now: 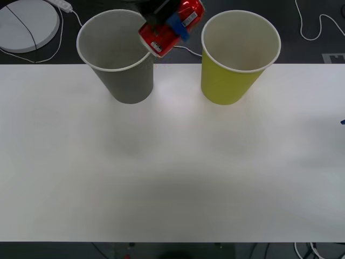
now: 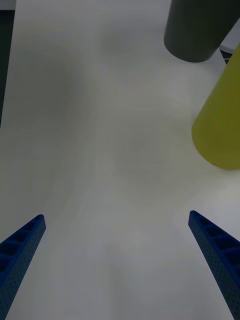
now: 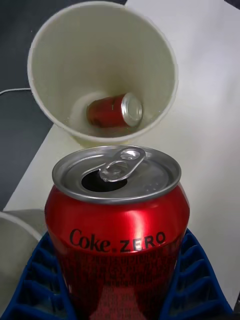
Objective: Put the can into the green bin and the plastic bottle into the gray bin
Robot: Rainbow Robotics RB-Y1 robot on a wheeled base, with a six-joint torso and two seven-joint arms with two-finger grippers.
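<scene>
My left gripper point(image 1: 173, 28) is shut on a red can point(image 1: 168, 33), held tilted in the air between the gray bin point(image 1: 126, 81) and the green bin point(image 1: 229, 83), above their rims. In the left wrist view the can point(image 3: 117, 220) sits between the blue fingers point(image 3: 197, 280), silver top facing the pale inside of the green bin point(image 3: 55, 70). Another red can point(image 3: 112, 111) lies on its side at that bin's bottom. My right gripper point(image 2: 117, 260) hangs open over the bare table, off to the right of both bins. The plastic bottle is out of view.
The white table point(image 1: 172, 172) runs wide in front of the bins. Behind its far edge are a dark floor, white cables point(image 1: 310, 32) and a round white disc point(image 1: 27, 24). The gray bin point(image 2: 197, 30) and green bin point(image 2: 220, 120) stand ahead of the right gripper.
</scene>
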